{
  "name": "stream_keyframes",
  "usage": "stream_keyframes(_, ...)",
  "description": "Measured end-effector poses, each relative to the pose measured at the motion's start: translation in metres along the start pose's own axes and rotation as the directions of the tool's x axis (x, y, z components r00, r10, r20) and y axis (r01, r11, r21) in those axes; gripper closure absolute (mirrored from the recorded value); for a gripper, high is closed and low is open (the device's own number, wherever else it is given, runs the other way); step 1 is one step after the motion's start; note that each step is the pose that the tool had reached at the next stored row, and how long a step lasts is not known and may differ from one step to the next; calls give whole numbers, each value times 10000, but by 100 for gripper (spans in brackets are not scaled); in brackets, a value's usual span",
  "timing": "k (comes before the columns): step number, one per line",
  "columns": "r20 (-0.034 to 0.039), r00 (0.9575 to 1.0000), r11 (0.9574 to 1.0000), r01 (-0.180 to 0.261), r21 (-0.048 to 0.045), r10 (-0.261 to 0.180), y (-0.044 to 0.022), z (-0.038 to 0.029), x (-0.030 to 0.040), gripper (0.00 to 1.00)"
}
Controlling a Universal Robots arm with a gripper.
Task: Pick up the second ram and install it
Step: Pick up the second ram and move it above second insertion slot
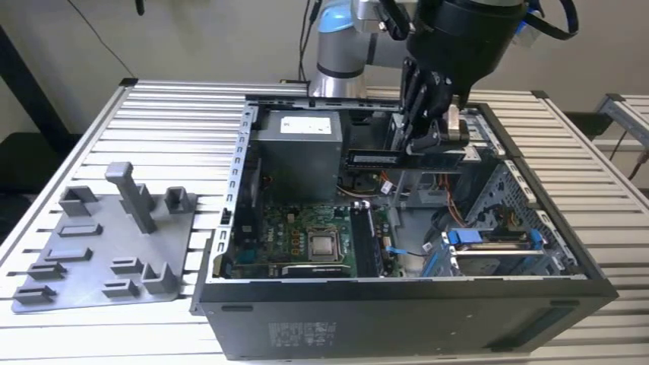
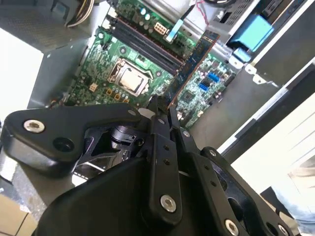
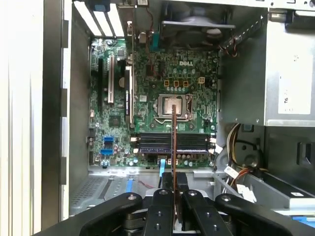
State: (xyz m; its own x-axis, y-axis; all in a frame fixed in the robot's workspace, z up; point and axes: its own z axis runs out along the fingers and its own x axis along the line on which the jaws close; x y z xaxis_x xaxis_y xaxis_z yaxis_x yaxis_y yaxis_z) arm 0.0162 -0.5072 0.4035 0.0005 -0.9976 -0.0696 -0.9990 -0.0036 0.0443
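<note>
Jaws of the gripper [image 1: 434,149] are seen clenched on the second ram [image 1: 381,158], which is gripped near its middle so that its length juts out on both sides of the fingers. The stick is held level and on edge above the open PC case [image 1: 406,308], apart from the motherboard [image 1: 304,247] below it and not yet seated in a slot. In the second wrist view the black fingers [image 2: 158,147] are closed around the middle of the ram [image 2: 194,64], and its dark chip-lined face is carried out over the green board. In the first wrist view the ram [image 3: 173,137] is met edge-on as a thin line that crosses the dark memory slots [image 3: 147,141] and ends over the processor socket [image 3: 172,104]. Just beside the held stick, toward the exterior view's left, the grey power supply [image 1: 299,152] is mounted inside the case. Well apart, on the slatted bench [image 1: 172,114] at the exterior view's left, a grey plastic tray [image 1: 81,277] with upright posts is laid flat
</note>
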Motion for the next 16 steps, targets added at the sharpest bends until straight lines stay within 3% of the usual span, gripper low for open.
stream_keyframes(7,-45,10000,10000,1,55,-1,-4,2,0,86)
stream_keyframes(16,-48,10000,10000,2,74,-2,-4,6,-20,86)
